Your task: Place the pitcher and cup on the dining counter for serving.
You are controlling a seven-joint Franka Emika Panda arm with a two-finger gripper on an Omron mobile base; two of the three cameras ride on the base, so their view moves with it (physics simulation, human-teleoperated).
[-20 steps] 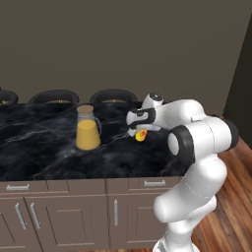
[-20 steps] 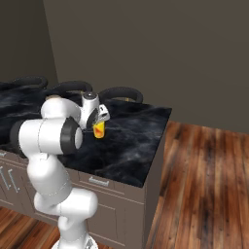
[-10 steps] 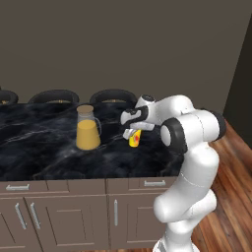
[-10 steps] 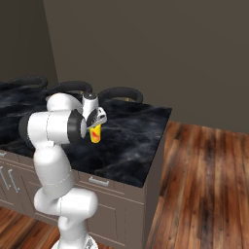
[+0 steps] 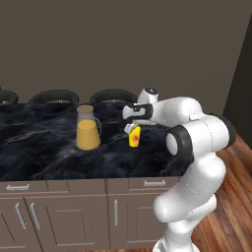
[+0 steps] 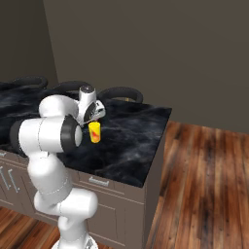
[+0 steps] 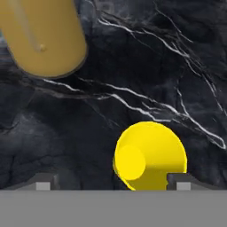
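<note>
Yellow against black marble, the cup [image 5: 135, 137] stood on the dining counter [image 5: 44, 157] directly beneath the gripper [image 5: 132, 124], whose jaws were spread wide and gripped nothing; in the hand view the left fingertip sat well clear of the cup's rim, the right one right at it. The pitcher [image 5: 87, 128], corked and full of orange liquid, stood upright on the same counter, near the cup and to its left in the left base view. Stools [image 5: 112, 96] lined the counter's far edge.

With both items apparently down, the remaining danger looked to lie in the withdrawal. The jaws hung just above the cup and bracketed it, so a retreat sideways rather than straight up could clip the rim and tip it over. A swing toward the pitcher could catch its lid or thin handle and spill the drink. Whether the cup sat perfectly flat could not be told from these angles; it appeared slightly tilted in the left base view.
</note>
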